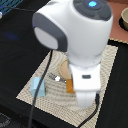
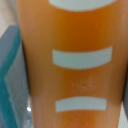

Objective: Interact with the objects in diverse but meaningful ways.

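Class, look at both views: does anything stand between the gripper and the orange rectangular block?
Nothing visible does. In the wrist view the orange rectangular block fills the picture at close range, with nothing in front of it. In the exterior view the gripper is visible, with the orange block right at it.

Soft, even light in the exterior view; low resolution, arm (image 1: 75, 35) blurred, dark surroundings dim. Wrist view bright, badly out of focus: orange rectangular block (image 2: 75, 60) fills frame, edges smeared.

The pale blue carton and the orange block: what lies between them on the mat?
In the exterior view, the cutlery lies between the pale blue carton and the orange block, on the woven mat.
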